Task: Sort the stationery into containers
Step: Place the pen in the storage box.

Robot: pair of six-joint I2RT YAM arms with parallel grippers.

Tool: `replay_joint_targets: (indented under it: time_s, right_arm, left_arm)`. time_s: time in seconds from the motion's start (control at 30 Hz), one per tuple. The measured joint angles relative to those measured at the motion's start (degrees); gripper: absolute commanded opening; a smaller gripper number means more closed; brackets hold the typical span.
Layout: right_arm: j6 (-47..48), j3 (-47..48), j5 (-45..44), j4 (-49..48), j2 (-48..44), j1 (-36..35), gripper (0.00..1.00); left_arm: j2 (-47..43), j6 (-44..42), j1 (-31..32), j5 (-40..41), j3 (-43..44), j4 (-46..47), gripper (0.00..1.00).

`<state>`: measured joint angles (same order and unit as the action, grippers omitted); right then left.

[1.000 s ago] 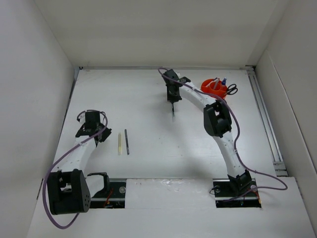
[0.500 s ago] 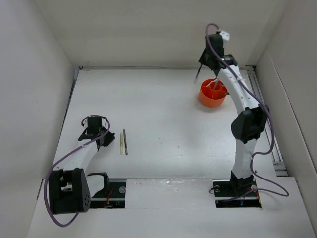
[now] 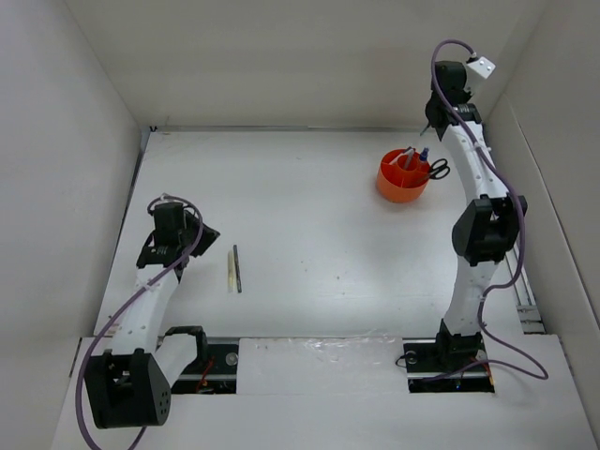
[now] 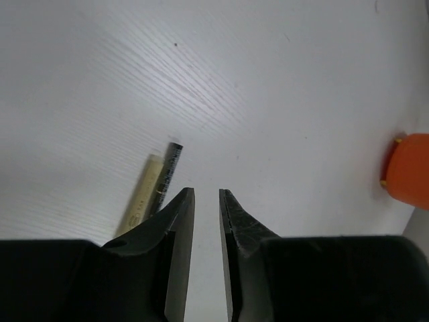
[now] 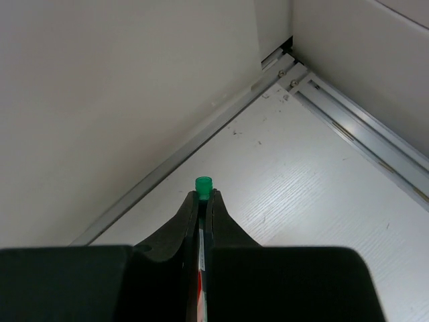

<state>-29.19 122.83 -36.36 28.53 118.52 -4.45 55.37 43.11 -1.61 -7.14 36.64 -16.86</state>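
The orange organiser cup (image 3: pixel 404 176) stands at the back right with pens upright in it, and the black-handled scissors (image 3: pixel 438 169) are at its right side. My right gripper (image 3: pixel 431 117) is raised near the back right corner, behind and above the cup. It is shut on a pen with a green end (image 5: pixel 203 184). A pale yellow stick (image 3: pixel 227 270) and a dark pen (image 3: pixel 238 268) lie side by side on the table at the left. My left gripper (image 3: pixel 204 239) hovers just left of them, narrowly open and empty. The stick (image 4: pixel 144 194) and the dark pen (image 4: pixel 169 168) also show in the left wrist view.
White walls enclose the table on three sides. A metal rail (image 3: pixel 502 216) runs along the right edge, and it also shows in the right wrist view (image 5: pixel 362 127). The edge of the cup (image 4: pixel 409 168) shows at the far right of the left wrist view.
My right arm has swung from mid-table up to the back right corner, carrying the pen. My left arm has lifted and turned a little beside the stick and pen.
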Motion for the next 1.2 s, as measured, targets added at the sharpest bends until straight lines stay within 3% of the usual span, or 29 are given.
replay_joint_targets:
  time_s: [0.33,0.63,1.2]
  right_arm:
    - [6.1,-8.4,-4.9,-4.6,0.1,-3.0,0.00]
    - [10.3,-10.1,-10.6,-9.3,0.1,-5.4,0.00]
    - [14.4,-13.9,-19.9,-12.3,1.1,-9.5,0.00]
  left_arm:
    - [1.6,-1.3,0.8,-7.5,3.0,1.4,0.27]
    - [2.0,-4.0,4.1,-8.0,6.1,1.2,0.30]
    - [3.2,-8.3,4.2,-8.5,6.6,-0.1,0.37]
